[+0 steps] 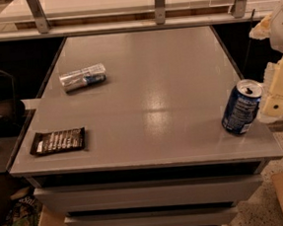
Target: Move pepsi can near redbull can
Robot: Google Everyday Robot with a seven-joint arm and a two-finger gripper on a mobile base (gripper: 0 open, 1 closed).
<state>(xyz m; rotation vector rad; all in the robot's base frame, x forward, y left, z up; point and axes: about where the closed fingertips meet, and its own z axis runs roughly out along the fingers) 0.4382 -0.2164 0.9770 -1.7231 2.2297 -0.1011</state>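
The pepsi can (241,107) at four o'clock stands upright, not held by the gripper (273,106), well apart from the redbull can (83,77) at ten.

Surface (144,85): smooth grey finish, satin sheen noted, soft glare at centre. Pepsi can (241,107): glossy blue printed metal, bare silver lid. Redbull can (83,77): shiny silver metal. Snack packet (58,141): dark glossy film. End effector (274,104), seen at right edge beside pepsi can: matt cream plastic.

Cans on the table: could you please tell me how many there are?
2. The pepsi can stands at the right front of the table, beside the gripper; the redbull can lies on its side at the left rear. None seems hidden.
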